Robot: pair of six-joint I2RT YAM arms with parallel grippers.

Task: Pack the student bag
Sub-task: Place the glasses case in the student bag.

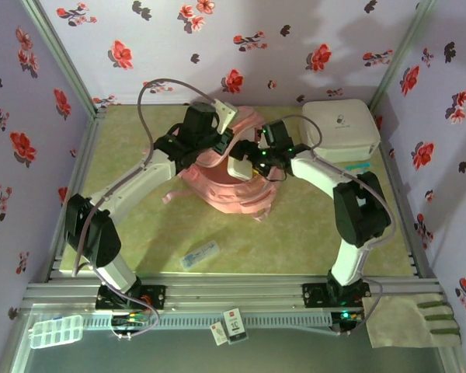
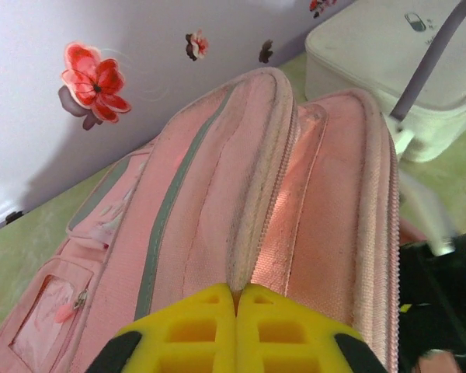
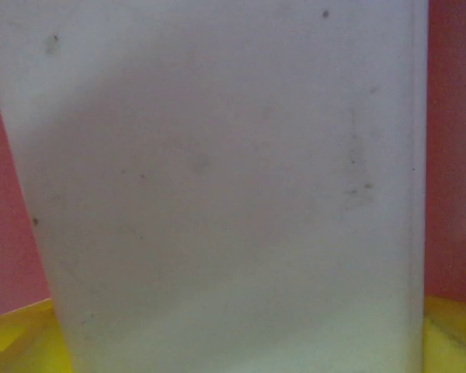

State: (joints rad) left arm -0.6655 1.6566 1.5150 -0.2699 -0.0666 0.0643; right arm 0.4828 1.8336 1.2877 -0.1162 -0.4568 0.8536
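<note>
From above we count two arms, one student bag (image 1: 217,183), one white hard case (image 1: 338,128) and one slim clear case (image 1: 199,255). The pink bag lies mid-table (image 1: 311,241), between the two wrists, with the hard case just beyond it to the right and the clear case lying apart near the front edge. The right gripper (image 1: 250,161) reaches over the bag with one white box (image 1: 239,168) in its fingers. The small mark on the hard case is too small for us to read.

At the left wrist, the left gripper (image 2: 235,311) has its two yellow fingertips clenched together, and the bag's pale zip edge runs straight into the seam between them, so we take it as pinched. A corner of the hard case lies beyond the bag.

At the right wrist, the white box stands between wide-spread yellow fingers (image 3: 15,342), one at each lower corner, grasped. Pink fabric shows on both sides. The box carries no lettering we can read, just small specks.
</note>
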